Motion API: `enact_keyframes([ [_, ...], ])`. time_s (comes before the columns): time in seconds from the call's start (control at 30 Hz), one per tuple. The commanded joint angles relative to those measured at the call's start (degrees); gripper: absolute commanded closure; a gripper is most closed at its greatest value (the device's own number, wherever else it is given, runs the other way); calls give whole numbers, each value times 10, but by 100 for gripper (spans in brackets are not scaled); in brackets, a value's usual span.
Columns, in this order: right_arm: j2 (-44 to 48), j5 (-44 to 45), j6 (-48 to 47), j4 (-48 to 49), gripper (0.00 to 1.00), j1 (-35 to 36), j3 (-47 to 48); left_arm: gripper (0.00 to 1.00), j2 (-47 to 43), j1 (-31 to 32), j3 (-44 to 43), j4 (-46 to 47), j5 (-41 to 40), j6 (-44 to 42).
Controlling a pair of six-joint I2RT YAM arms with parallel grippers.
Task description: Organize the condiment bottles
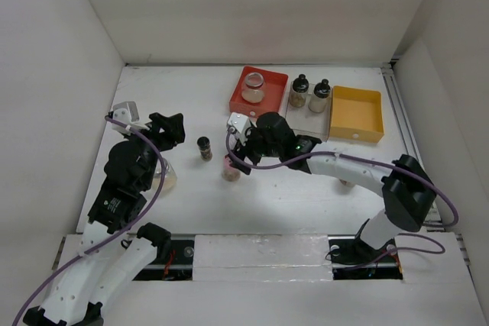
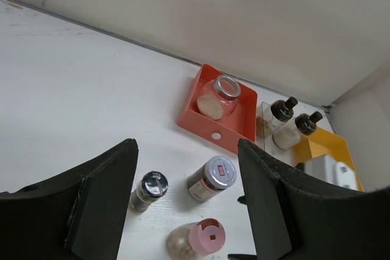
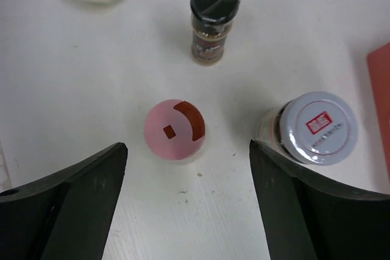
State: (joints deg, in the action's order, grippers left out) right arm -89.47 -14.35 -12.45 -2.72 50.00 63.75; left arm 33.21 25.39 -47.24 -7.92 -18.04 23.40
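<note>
Three small bottles stand mid-table: a black-capped one (image 1: 205, 147), a pink-capped one (image 1: 231, 167) and a silvery-capped one (image 3: 317, 129), which the right arm hides in the top view. My right gripper (image 1: 235, 146) hovers open above them. In its wrist view the pink cap (image 3: 174, 129) lies just ahead of the spread fingers and the silvery cap is by the right finger. My left gripper (image 1: 172, 129) is open and empty, left of the group. Its wrist view shows the black-capped (image 2: 148, 190), silvery-capped (image 2: 213, 178) and pink-capped (image 2: 198, 238) bottles between its fingers.
A red tray (image 1: 238, 101) at the back holds a squat glass jar (image 1: 253, 87). A clear tray (image 1: 309, 121) holds two black-capped bottles (image 1: 299, 91) (image 1: 319, 95). A yellow tray (image 1: 357, 112) sits at right. Another squat jar (image 1: 164, 179) stands by the left arm.
</note>
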Motion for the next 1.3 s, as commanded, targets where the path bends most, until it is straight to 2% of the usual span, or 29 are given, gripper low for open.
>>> enact_keyframes([
  [0.0, -35, -11, -4, -4, 13, 19, 5, 38, -3, 0, -1, 27, 7, -6],
  [0.27, -105, 24, -4, 16, 15, 26, 52, 38, -9, 0, -1, 27, 7, -6],
  [0.47, -128, 15, 3, 54, 32, 26, 60, 38, -9, 0, -1, 27, 7, -6],
  [0.57, -128, 4, 10, 75, 46, 26, 60, 38, -9, 0, -1, 27, 7, -6],
  [0.6, -121, 4, 16, 75, 55, 26, 53, 38, -9, 0, -1, 27, 7, -6],
  [0.7, -85, 9, 22, 81, 55, 26, 45, 38, -9, 0, -1, 27, 7, -6],
  [0.87, 64, 53, 32, 81, 56, -31, -10, 38, -9, 0, -1, 27, 13, -6],
  [1.0, 131, 150, 50, 81, 56, -103, -46, 38, -9, 0, -1, 27, 18, -6],
  [1.17, 131, 220, 94, 81, 56, -206, -59, 38, -3, 0, -1, 27, 24, -6],
  [1.27, 86, 230, 107, 89, 56, -245, -44, 38, -3, 0, -1, 27, 29, -6],
])
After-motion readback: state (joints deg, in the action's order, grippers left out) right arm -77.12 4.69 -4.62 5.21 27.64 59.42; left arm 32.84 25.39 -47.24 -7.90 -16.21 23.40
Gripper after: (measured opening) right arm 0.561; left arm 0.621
